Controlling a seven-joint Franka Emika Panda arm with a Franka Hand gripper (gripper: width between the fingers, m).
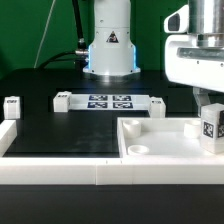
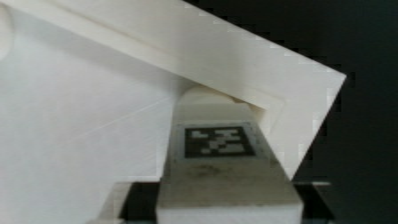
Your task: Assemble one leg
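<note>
My gripper (image 1: 210,112) hangs at the exterior view's right, shut on the leg (image 1: 211,126), a small white block with a black-and-white tag on its face. The leg stands upright in the right end of the large white tray-shaped piece (image 1: 150,140), near its right rim. In the wrist view the leg (image 2: 221,150) sits between my two dark fingers (image 2: 139,200), its tag facing the camera, with the tray piece's corner (image 2: 267,85) just beyond it.
The marker board (image 1: 108,101) lies at the back middle of the black table. Small white blocks sit at the left (image 1: 12,105), beside the board (image 1: 61,99) and right of it (image 1: 158,106). A white rail (image 1: 60,172) runs along the front. The arm's base (image 1: 110,45) stands behind.
</note>
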